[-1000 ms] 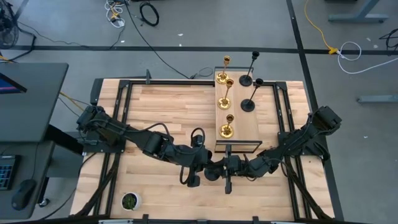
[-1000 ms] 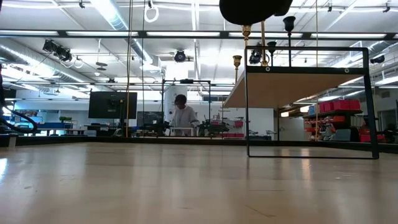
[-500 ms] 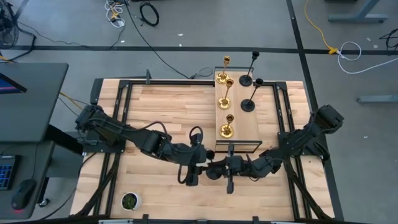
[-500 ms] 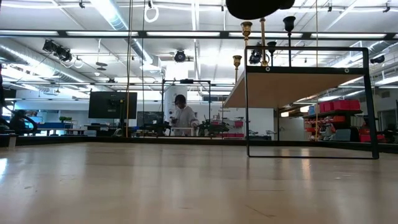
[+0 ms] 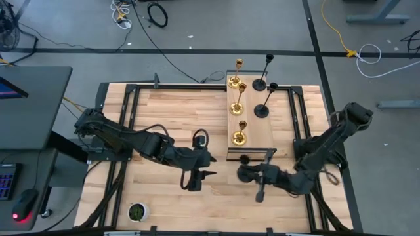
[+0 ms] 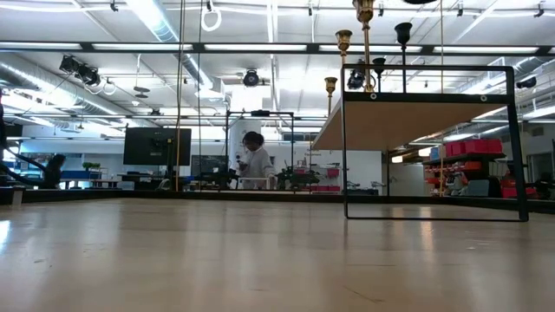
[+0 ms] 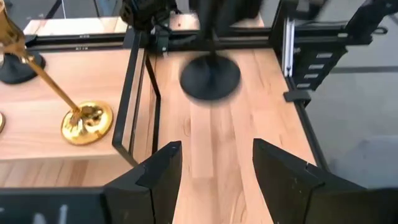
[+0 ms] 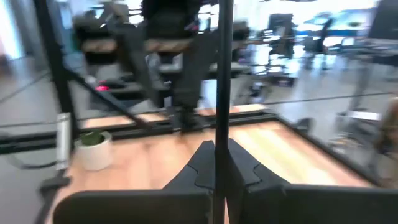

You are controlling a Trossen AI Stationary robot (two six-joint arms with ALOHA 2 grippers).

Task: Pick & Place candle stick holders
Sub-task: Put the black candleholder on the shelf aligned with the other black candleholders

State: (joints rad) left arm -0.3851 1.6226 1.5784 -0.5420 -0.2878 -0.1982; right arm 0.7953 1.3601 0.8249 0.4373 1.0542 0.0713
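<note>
In the high view, the right gripper (image 5: 261,176) sits lower centre-right of the frame, just below the raised wooden shelf on a black wire frame (image 5: 252,141). Its fingers (image 8: 200,163) are clamped on the thin stem of a matte black candlestick with a round base (image 5: 245,173), which is held about upright, base down. The left gripper (image 5: 202,176) hangs at lower centre, apart from that base, its fingers (image 7: 165,169) about half open with nothing between them.

On the shelf stand three shiny gold candlesticks (image 5: 239,135) in a column. Two more matte black candlesticks (image 5: 261,109) stand just right of them, upper centre. A small round green plant pot (image 5: 137,212) sits at the lower left of the pale wooden table (image 5: 177,111).
</note>
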